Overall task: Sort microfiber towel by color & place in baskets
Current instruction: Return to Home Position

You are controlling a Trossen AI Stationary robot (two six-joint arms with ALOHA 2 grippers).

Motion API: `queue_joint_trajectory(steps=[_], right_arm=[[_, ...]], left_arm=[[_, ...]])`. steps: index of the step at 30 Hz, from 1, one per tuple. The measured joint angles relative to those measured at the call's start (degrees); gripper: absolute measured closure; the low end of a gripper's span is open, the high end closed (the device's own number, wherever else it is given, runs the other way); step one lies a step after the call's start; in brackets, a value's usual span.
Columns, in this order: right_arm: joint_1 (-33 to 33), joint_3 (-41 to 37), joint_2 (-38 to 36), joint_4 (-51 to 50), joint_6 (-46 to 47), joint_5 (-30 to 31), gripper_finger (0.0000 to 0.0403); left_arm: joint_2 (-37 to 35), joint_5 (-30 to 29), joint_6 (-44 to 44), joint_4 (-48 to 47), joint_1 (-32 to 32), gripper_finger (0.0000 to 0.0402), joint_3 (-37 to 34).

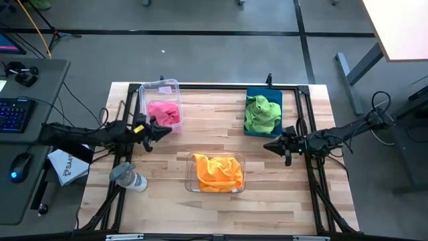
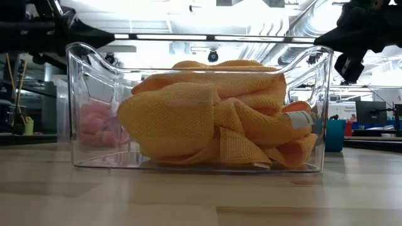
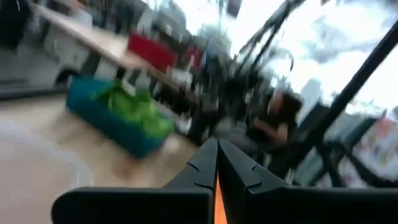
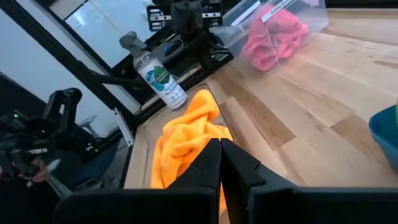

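Pink towels (image 1: 164,113) lie in the clear basket (image 1: 160,87) at the table's far left. Green towels (image 1: 261,112) fill the blue basket (image 1: 263,95) at the far right. Orange towels (image 1: 217,172) sit bunched in the clear basket (image 1: 190,175) at the near middle, filling the low view (image 2: 213,125). My left gripper (image 1: 168,130) is shut and empty, just at the near side of the pink basket. My right gripper (image 1: 266,146) is shut and empty, on the near side of the blue basket, pointing toward the table's left.
A grey-capped clear spray bottle (image 1: 128,177) lies on the table's near left. Black frame rails (image 1: 221,86) run along the table's edges. Bare wood (image 1: 214,127) lies between the three baskets. A desk with keyboard and mouse stands beyond the left edge.
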Motion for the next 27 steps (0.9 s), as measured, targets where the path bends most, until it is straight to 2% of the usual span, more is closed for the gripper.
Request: queue_joint_trajectory(steps=[2, 4, 6, 10, 14, 17, 21, 24, 27], right_arm=[[-0.3, 0.0, 0.0, 0.1, 0.0, -0.9, 0.0402], [-0.4, 0.0, 0.0, 0.2, 0.0, -0.9, 0.0402], [-0.7, 0.0, 0.0, 0.1, 0.0, -0.9, 0.0402], [-1.9, 0.0, 0.0, 0.1, 0.0, -0.9, 0.0403], [-3.5, 0.0, 0.0, 0.1, 0.0, -0.9, 0.0403], [-4.9, 0.0, 0.0, 0.1, 1.3, -0.9, 0.0403], [-6.4, 0.0, 0.0, 0.1, 1.5, -0.9, 0.0403], [-7.2, 0.0, 0.0, 0.1, 1.5, -0.9, 0.0403], [-7.7, 0.0, 0.0, 0.1, 2.1, -0.9, 0.0403]], left_arm=[[0.5, 3.1, -1.0, -4.1, -0.1, 0.0401, 1.4], [1.0, 8.6, -2.5, -3.7, -0.3, 0.0401, 1.7], [1.1, 12.4, -7.6, -2.1, -0.3, 0.0401, 1.7], [0.8, 17.0, -16.5, 1.1, -0.3, 0.0401, 1.7], [0.8, 18.6, -21.9, 5.8, -0.3, 0.0401, 1.7], [0.8, 20.3, -30.5, 8.5, -0.3, 0.0401, 1.7], [0.9, 27.8, -41.0, 6.7, -0.3, 0.0401, 1.7], [1.2, 29.9, -42.2, 1.9, -0.3, 0.0401, 1.7], [1.1, 30.2, -36.1, -2.6, -0.3, 0.0401, 1.7]])
